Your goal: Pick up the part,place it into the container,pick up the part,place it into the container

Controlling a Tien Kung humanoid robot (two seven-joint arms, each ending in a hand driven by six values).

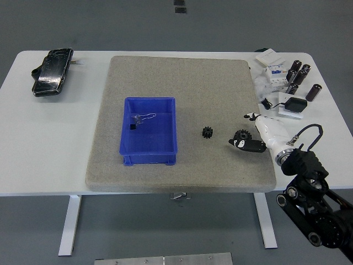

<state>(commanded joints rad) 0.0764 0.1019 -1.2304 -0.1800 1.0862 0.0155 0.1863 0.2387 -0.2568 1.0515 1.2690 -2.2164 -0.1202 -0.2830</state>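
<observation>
Reaching in from the lower right, the right robot hand (pixel 246 138) lies low over the right part of a grey felt mat (pixel 165 72) on the white tabletop (pixel 49 143). White palm and black fingertips are visible; a finger lies across the front of a black gear (pixel 241 134), but whether the fingers actually close on it cannot be told.

Item: second black gear (pixel 207 132), smaller in view, free on the mat, between the hand and the container, apart from both.

Item: blue container (pixel 149 131), rectangular, open-topped, left of centre on the mat. Inside, near its far left corner, a small clear piece (pixel 140 117) with a dark bit beside it; no finer detail can be read.

Item: dark bundled object (pixel 52 72), far left corner of the tabletop, off the mat.

Item: cluster of black cylinders (pixel 300 77), white boxes (pixel 274 72) and a flat black pad (pixel 295 105), far right corner, off the mat.
</observation>
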